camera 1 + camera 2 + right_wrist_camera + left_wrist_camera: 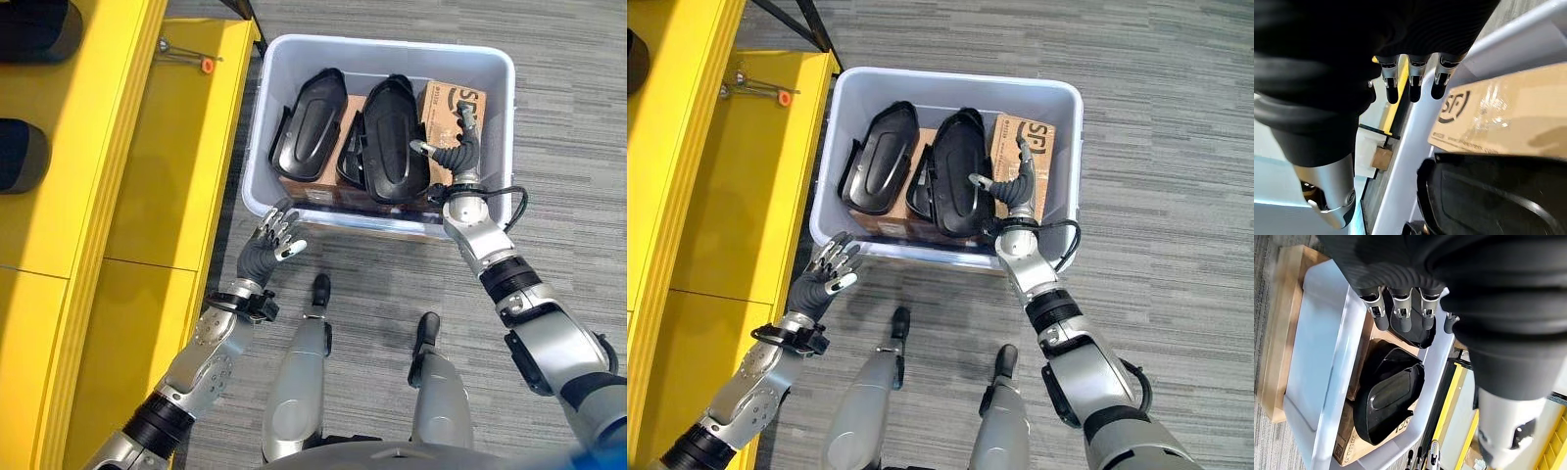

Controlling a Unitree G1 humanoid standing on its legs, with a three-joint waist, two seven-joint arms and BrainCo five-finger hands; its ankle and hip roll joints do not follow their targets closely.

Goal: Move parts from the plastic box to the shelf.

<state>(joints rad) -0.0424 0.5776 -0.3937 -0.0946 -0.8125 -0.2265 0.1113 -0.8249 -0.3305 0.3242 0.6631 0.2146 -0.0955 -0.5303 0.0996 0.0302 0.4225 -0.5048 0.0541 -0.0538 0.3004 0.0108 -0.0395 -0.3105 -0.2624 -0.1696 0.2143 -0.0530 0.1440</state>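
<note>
Grey carpeted floor [578, 117] seen from above, with a pale plastic box [387, 51] sitting on it straight ahead of the robot. Inside the box lie three black moulded parts: one black part [309, 125] towards the robot's left, and a larger black part [392, 139] in the middle with another partly under it. They rest on brown cardboard boxes [453, 106], one of which shows at the box's right side.

Right hand [454, 152] reaches over the near wall into the box, above the cardboard and just beside the larger black part. Its fingers are straight and relaxed, thumb stretched towards the part, holding nothing. In the right wrist view the fingers [1413, 81] point past the cardboard and the box wall.

Left hand [274, 238] hovers outside the box, just in front of its near left corner, palm down, fingers spread and loose, empty. In the left wrist view its fingertips [1402, 318] hang above the box and the parts.

Yellow shelf [147, 196] runs along the robot's left, close beside the box. Two dark rounded objects [24, 157] lie at its far left edge.
</note>
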